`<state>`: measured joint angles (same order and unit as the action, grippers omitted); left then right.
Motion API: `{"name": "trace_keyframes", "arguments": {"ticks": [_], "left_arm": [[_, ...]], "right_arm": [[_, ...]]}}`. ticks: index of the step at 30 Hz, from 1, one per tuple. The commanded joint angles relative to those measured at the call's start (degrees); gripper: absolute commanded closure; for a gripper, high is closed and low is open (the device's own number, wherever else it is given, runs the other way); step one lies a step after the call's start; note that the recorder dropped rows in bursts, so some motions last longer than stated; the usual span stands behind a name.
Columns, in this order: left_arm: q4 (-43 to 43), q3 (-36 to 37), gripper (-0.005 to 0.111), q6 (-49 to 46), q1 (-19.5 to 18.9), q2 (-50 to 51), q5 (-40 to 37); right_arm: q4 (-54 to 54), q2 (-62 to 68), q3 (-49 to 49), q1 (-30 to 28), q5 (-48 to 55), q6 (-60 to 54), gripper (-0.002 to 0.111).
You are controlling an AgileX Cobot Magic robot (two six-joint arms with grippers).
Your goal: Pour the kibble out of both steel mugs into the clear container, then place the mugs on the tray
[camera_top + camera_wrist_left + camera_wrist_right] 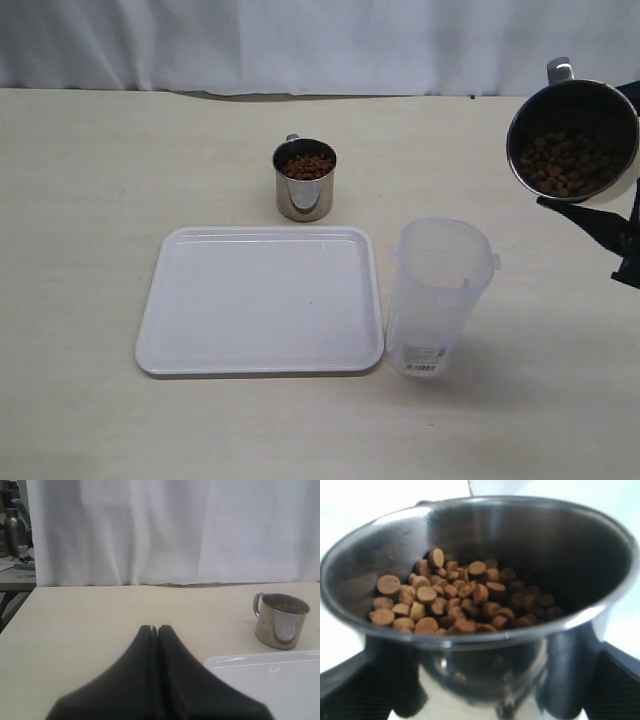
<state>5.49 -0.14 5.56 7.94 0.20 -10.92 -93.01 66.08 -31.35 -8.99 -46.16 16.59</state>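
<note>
While the left claw (155, 630) is hanging near a corner of the tray (260, 310), its fingers pressed together on nothing, we are watching the right arm do the work. One steel mug (304, 180) is standing upright on the worktop (90, 160) just behind the tray's far edge, full of kibble and untouched. The clear container (437, 295) is standing just beside the tray's right edge, seemingly empty. Up and to the right of the tray, past the container, the right claw (482, 687) is clamping the other mug (572, 140) across its body, with the mug tilting and its kibble (455, 600) sliding towards the lower lip.

We are judging the steel to be stiff but slick, so a wide squeeze on the wall suits it better than the small handle. The loose pellets are likely to rush out together. The tall, light container may tip if the mug nudges it.
</note>
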Motion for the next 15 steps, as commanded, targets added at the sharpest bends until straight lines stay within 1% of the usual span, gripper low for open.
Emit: {"name": "trace_keyframes", "arguments": {"ticks": [1, 11, 13, 15], "left_arm": [[-0.15, 0.14, 0.107, -0.2, -0.25, -0.2, 0.91], [-0.15, 0.14, 0.107, -0.2, -0.25, -0.2, 0.91], [-0.15, 0.14, 0.107, -0.2, -0.25, -0.2, 0.91], [-0.15, 0.14, 0.107, -0.2, -0.25, -0.2, 0.91]], "right_arm": [[2.97, -0.16, -0.65, -0.19, 1.8, 0.84, 0.103], [2.37, -0.16, -3.94, -0.06, 2.95, 4.88, 0.103], [1.48, -0.16, -4.74, 2.01, 6.21, 6.41, 0.103], [0.23, -0.16, -5.03, 5.4, 11.1, 6.7, 0.103]]}}
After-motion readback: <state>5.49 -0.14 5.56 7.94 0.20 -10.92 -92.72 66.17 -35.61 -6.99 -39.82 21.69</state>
